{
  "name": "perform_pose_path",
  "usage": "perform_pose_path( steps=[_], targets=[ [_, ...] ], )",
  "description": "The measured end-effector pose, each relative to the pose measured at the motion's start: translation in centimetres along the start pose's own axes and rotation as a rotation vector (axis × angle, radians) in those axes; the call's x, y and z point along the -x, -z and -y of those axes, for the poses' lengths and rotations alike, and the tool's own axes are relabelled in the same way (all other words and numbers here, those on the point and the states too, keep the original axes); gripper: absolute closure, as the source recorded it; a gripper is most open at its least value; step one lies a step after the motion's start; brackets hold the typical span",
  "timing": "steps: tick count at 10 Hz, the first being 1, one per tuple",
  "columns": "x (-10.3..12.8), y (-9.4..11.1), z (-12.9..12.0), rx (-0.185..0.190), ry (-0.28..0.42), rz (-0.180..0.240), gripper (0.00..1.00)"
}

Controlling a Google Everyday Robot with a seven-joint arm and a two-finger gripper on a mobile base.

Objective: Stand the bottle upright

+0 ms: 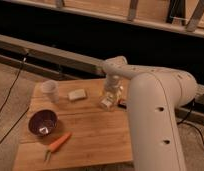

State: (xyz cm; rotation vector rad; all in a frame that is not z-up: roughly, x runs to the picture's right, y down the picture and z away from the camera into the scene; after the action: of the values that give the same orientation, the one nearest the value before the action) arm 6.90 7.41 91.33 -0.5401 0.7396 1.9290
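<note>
Gripper (114, 84) hangs over the far right part of the wooden table (90, 135), at the end of the white arm (155, 115), right on top of the bottle (108, 99); can't tell if it's apart, together or clamped on it. Bottle sits just under it, lower end on the wood, looks a bit tilted. To the left: beige block (77, 94), then translucent cup (50, 90) upright. Nearer front-left: 1 purple bowl (43, 123) & 1 carrot (57, 144), well apart from the bottle
</note>
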Motion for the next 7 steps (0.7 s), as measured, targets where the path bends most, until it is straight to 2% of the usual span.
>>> perform_pose_path(
  steps=[3, 7],
  targets=[
    [0.3, -0.5, -0.1, -0.009, -0.005, -0.005, 0.35],
    [1.7, 0.3, -0.3, -0.003, -0.009, 0.009, 0.35]
  ],
)
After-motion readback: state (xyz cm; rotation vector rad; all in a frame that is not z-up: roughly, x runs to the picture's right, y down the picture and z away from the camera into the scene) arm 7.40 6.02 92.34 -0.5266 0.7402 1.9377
